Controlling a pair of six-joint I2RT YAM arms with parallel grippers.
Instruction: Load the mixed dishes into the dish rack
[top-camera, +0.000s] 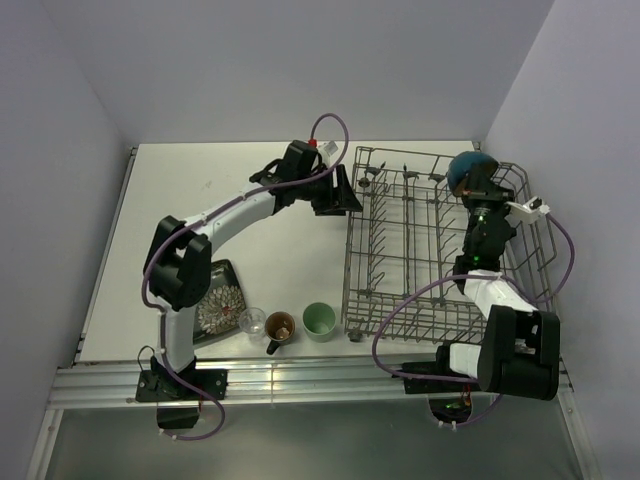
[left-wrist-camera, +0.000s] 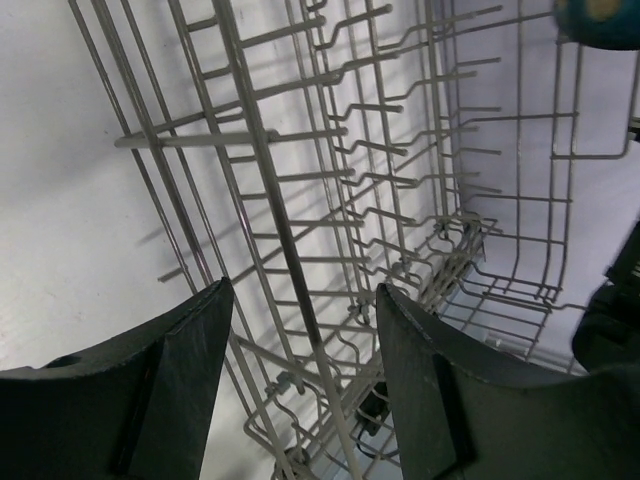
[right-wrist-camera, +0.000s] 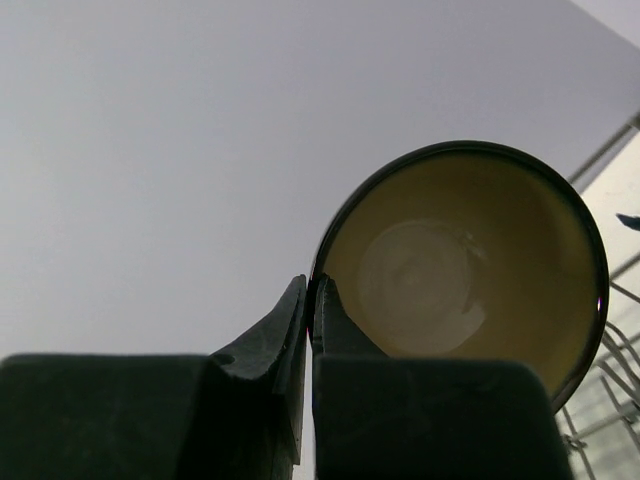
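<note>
- I see one white desk (top-camera: 250, 200) between pale walls, carrying one dish rack (top-camera: 420, 250).
- Four dishes sit by the desk's near edge, one of each: plate (top-camera: 218, 300), glass (top-camera: 252, 321), mug (top-camera: 280, 326), cup (top-camera: 319, 320).
- My right gripper (right-wrist-camera: 308, 300) has its jaws clamped on the rim of the one bowl (top-camera: 466, 170), over the rack's far right corner.
- My left gripper (left-wrist-camera: 300, 300) holds its jaws apart at the rack's far left edge.

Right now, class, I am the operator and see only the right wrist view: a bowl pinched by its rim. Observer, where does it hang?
Observer: The dark bowl hangs at the dish rack's far right corner, its rim pinched in the right gripper.
Operator: And the other arm?
Observer: The left gripper is open at the rack's far left side, holding nothing.
Operator: What is left to load?
Observer: The square plate, small glass, brown mug and pale green cup stand on the table by the rack's near left corner.
</note>
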